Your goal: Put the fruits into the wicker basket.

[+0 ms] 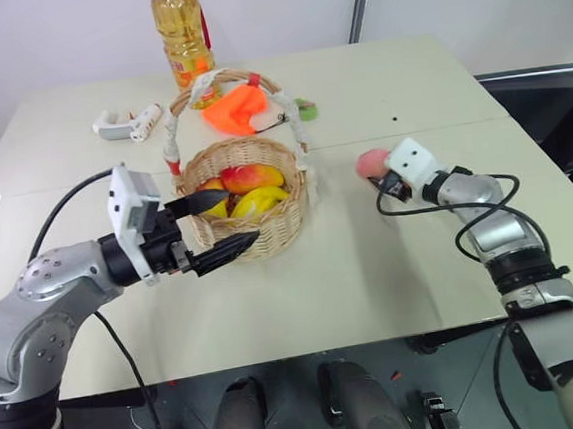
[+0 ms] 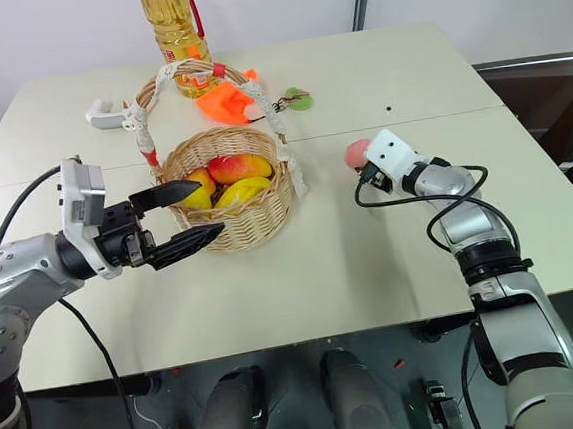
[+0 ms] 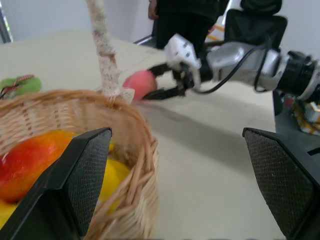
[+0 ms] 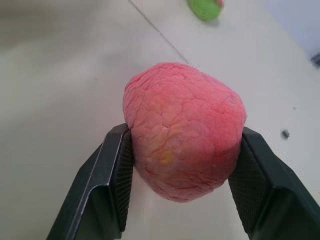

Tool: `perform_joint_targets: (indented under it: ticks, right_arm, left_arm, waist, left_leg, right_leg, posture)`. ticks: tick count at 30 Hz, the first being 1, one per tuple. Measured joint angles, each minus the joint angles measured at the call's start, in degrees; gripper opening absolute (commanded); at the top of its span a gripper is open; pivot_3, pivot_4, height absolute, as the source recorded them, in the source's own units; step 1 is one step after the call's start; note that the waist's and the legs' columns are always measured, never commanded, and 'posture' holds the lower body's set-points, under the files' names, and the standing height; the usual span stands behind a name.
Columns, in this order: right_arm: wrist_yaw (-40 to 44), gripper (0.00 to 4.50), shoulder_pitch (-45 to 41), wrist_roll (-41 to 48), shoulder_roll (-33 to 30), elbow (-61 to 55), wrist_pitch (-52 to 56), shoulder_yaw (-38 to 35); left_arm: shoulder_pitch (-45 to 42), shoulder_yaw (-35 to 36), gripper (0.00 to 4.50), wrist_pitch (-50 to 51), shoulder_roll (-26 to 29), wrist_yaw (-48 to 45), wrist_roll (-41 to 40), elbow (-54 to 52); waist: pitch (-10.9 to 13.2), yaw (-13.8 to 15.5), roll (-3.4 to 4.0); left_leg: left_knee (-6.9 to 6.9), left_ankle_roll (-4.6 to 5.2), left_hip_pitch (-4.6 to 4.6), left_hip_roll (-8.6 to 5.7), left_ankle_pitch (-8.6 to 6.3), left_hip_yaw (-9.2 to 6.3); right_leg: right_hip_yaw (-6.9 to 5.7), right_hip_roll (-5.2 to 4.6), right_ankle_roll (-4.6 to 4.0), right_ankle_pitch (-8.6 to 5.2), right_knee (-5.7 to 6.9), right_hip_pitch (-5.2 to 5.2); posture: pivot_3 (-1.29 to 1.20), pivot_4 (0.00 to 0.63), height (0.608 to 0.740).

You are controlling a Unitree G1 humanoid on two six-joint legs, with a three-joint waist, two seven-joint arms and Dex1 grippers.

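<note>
Beige table [image 1: 371,267] w/ wicker basket [image 1: 269,238] near centre, holding mango [image 1: 253,176] + yellow fruits [image 1: 258,201]. Left gripper [image 1: 225,223] beside basket's near-left rim, fingers spread wide, nothing betw. them. Right gripper [image 4: 180,195] pinching pink peach [image 4: 184,130] from both sides, above table to basket's right, apart from it.

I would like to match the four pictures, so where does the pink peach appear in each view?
Left eye view: the peach is held above the table, right of the wicker basket.
Right eye view: right of the basket, at the right gripper.
Left wrist view: beyond the basket rim, beside the handle.
Right wrist view: centre, between the fingers, both touching it.
Shared landmark: the peach itself.
</note>
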Motion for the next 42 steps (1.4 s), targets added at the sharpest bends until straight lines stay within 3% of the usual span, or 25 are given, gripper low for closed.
perform_joint_targets:
  ticks: [3,7,9,12,17,22,27,32,36,42]
  right_arm:
    - [7.4,2.18,6.1,6.2,-4.3,-12.8,1.5,-3.1]
    - [17.1,2.18,11.5,20.9,-7.7,-32.0,12.5,-6.2]
    - [18.1,2.18,11.1,28.2,-6.5,-41.5,19.4,-5.6]
    - [14.5,2.18,5.7,30.7,-0.7,-47.9,25.8,-1.5]
    - [3.4,2.18,-2.8,21.4,12.4,-42.3,28.8,8.7]
    - [-1.1,4.46,-5.0,14.7,16.7,-35.7,29.1,12.7]
    - [-1.3,4.46,-4.5,13.0,17.2,-36.4,27.9,12.2]
    - [4.6,4.46,3.1,24.9,12.5,-46.1,30.6,-0.2]
    - [4.0,4.46,7.3,28.6,10.4,-47.4,34.6,-5.2]
    - [-4.5,4.46,1.8,27.1,19.8,-35.5,34.4,-6.4]
  left_arm:
    - [3.8,3.1,4.5,-1.1,1.1,-0.6,1.2,2.1]
    - [7.0,7.2,4.5,-4.1,1.4,-2.6,2.6,4.8]
    - [8.3,8.1,4.5,-6.4,1.4,-4.0,3.6,5.4]
    - [9.1,8.5,4.5,-8.5,0.9,-4.9,4.7,6.5]
    - [9.9,9.0,4.5,-9.9,-0.3,-5.0,4.7,6.4]
    - [11.4,9.0,4.5,-10.1,-1.1,-4.6,4.7,6.1]
    - [12.1,9.2,4.5,-10.3,-1.7,-3.6,4.6,4.0]
    - [13.5,9.8,4.5,-10.7,-2.3,-3.1,3.8,3.5]
    - [12.2,9.9,4.5,-10.8,-3.6,-2.1,2.1,3.4]
    - [8.6,8.4,4.5,-10.8,-3.8,-1.5,1.2,3.6]
  waist:
    - [0.0,0.1,0.02]
    - [0.0,-0.1,0.02]
    - [0.0,-0.2,0.02]
    - [0.0,-0.1,0.01]
    - [0.0,0.0,-0.02]
    - [0.0,0.4,-0.04]
    - [0.0,0.2,-0.04]
    - [0.0,0.4,-0.05]
    - [0.0,0.0,-0.04]
    - [0.0,-0.5,-0.03]
  left_leg:
    - [-0.05,0.01,-0.01,0.01,-0.01,-0.01]
    - [-0.01,0.04,0.02,0.05,-0.02,0.0]
    - [-0.02,0.03,0.09,0.08,-0.02,0.02]
    - [0.03,0.0,0.1,0.09,0.0,-0.06]
    - [0.07,-0.03,0.02,0.06,0.01,-0.01]
    - [0.0,-0.03,-0.22,0.01,0.01,0.0]
    - [-0.01,-0.03,-0.25,0.02,0.01,-0.01]
    - [0.01,-0.02,-0.16,0.02,0.01,-0.02]
    - [0.01,-0.02,-0.01,0.03,0.01,-0.03]
    - [0.0,-0.02,0.05,0.1,0.01,-0.13]
  right_leg:
    - [-0.01,0.0,0.1,-0.06,0.0,-0.02]
    - [-0.03,0.0,0.07,-0.07,0.01,0.0]
    - [-0.02,0.01,-0.1,-0.17,0.03,0.0]
    - [-0.03,0.04,-0.22,-0.12,0.02,0.0]
    - [-0.03,0.0,-0.47,0.02,-0.01,-0.05]
    - [-0.03,-0.11,-0.25,-0.05,-0.11,-0.16]
    - [-0.03,-0.08,-0.17,0.0,-0.09,-0.22]
    - [-0.05,-0.08,-0.26,-0.07,-0.1,-0.12]
    - [-0.03,-0.02,-0.37,-0.03,-0.07,-0.02]
    - [-0.01,0.19,-0.42,0.03,0.03,-0.05]
  posture:
    - [0.0,0.15,0.74]
    - [0.0,0.15,0.74]
    - [0.0,0.15,0.74]
    - [0.0,0.15,0.74]
    - [0.0,0.15,0.74]
    - [0.0,0.15,0.74]
    - [0.0,0.15,0.74]
    - [0.0,0.15,0.74]
    - [0.0,0.15,0.74]
    - [0.0,0.15,0.74]
